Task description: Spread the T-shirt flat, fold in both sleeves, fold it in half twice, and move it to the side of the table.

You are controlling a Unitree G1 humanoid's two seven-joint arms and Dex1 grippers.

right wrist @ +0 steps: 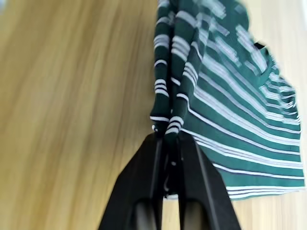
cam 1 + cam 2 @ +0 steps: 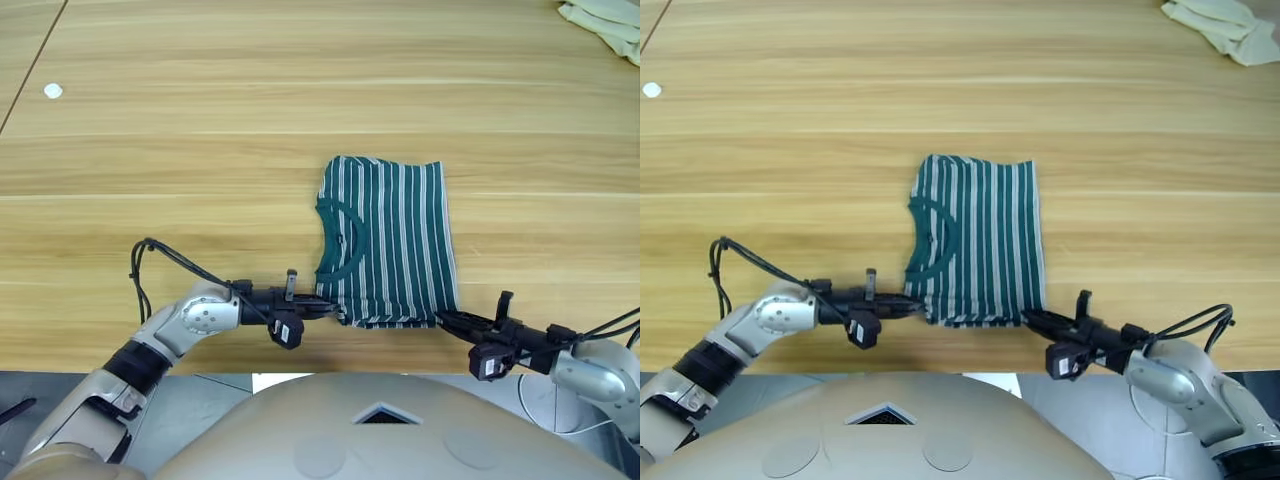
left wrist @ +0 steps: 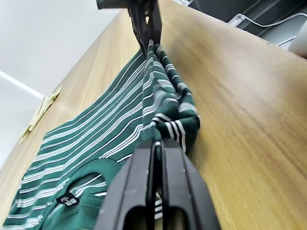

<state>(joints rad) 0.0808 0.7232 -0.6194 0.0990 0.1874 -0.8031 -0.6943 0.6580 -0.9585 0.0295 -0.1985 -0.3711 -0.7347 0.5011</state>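
A green T-shirt with white stripes [image 2: 390, 240] lies folded into a narrow rectangle on the wooden table [image 2: 200, 150], collar toward the left. My left gripper [image 2: 337, 312] is shut on the near left corner of the T-shirt [image 3: 172, 127]. At the near right corner my right gripper [image 2: 442, 317] is shut on the T-shirt's folded edge [image 1: 168, 122]. Both corners sit close to the table's front edge. In the left wrist view the right gripper's fingers [image 3: 144, 24] show at the far end of the hem.
A pale crumpled cloth [image 2: 605, 22] lies at the far right corner of the table. A small white round mark [image 2: 53, 91] sits at the far left. Bare wood stretches behind and to both sides of the T-shirt.
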